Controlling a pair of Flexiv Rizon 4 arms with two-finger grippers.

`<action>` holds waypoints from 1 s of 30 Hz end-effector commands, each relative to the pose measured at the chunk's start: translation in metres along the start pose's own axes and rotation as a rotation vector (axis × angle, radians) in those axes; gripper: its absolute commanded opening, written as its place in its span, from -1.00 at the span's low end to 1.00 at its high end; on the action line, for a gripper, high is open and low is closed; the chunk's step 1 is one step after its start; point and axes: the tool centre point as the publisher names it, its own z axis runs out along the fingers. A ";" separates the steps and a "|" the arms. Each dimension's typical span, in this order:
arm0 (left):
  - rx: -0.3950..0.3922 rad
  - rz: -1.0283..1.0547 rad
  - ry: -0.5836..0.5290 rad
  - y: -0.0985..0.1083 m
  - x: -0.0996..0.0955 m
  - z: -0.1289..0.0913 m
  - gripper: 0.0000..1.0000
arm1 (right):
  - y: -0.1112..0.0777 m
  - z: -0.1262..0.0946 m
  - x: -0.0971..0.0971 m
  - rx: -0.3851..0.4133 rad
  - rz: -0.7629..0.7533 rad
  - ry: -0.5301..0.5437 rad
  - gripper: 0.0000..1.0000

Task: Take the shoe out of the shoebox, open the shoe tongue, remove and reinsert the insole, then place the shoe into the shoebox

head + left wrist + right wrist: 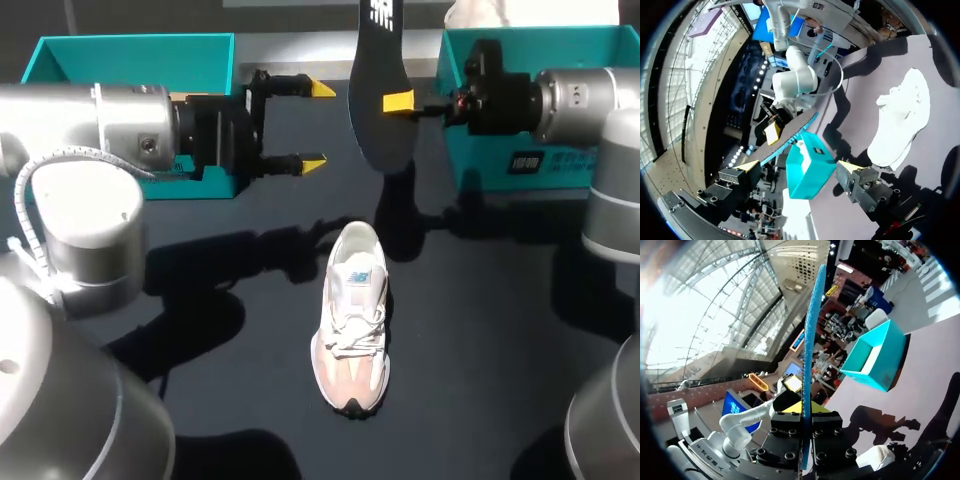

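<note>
Holding the insole (378,90) in my right gripper (400,102), both yellow tips pinched on its edge about halfway along. It hangs upright, well above the table (200,400), at the far side between the 2 boxes. From the right wrist the insole (812,340) shows edge-on, a thin blue line running straight out from between the fingers of the right gripper (804,412), with the left box (875,355) beyond it.

My left gripper (316,124) is spread wide with nothing in it. It hovers just right of the left box (130,60), tips pointing right toward the insole. From the left wrist, the left gripper (799,166) looks out at the right box (807,172), with the insole (790,137) slanting in front.

Shoe (352,320) sits on its sole mid-table, toe near, heel far, laces in. It is outside and well apart from both the left box and the right box (540,60), on the near side of the insole.
</note>
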 end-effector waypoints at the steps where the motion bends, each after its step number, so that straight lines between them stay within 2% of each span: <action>1: -0.033 -0.100 0.084 -0.007 0.013 -0.017 1.00 | 0.000 -0.007 0.004 0.009 -0.035 -0.014 -1.00; 5: -0.083 -0.213 0.116 -0.006 0.029 -0.021 1.00 | -0.001 -0.011 0.008 0.030 -0.079 -0.010 -1.00; 9: -0.113 -0.317 0.124 -0.005 0.042 -0.023 1.00 | -0.003 -0.014 0.004 0.044 -0.105 -0.018 -1.00; 11: -0.162 -0.354 0.146 -0.001 0.049 -0.021 1.00 | -0.006 -0.015 0.001 0.050 -0.114 -0.025 -1.00; 12: -0.162 -0.354 0.146 -0.001 0.049 -0.021 1.00 | -0.006 -0.016 0.000 0.014 -0.145 -0.041 -1.00; 30: -0.162 -0.354 0.146 -0.001 0.049 -0.021 1.00 | -0.006 -0.016 0.000 0.014 -0.145 -0.041 -1.00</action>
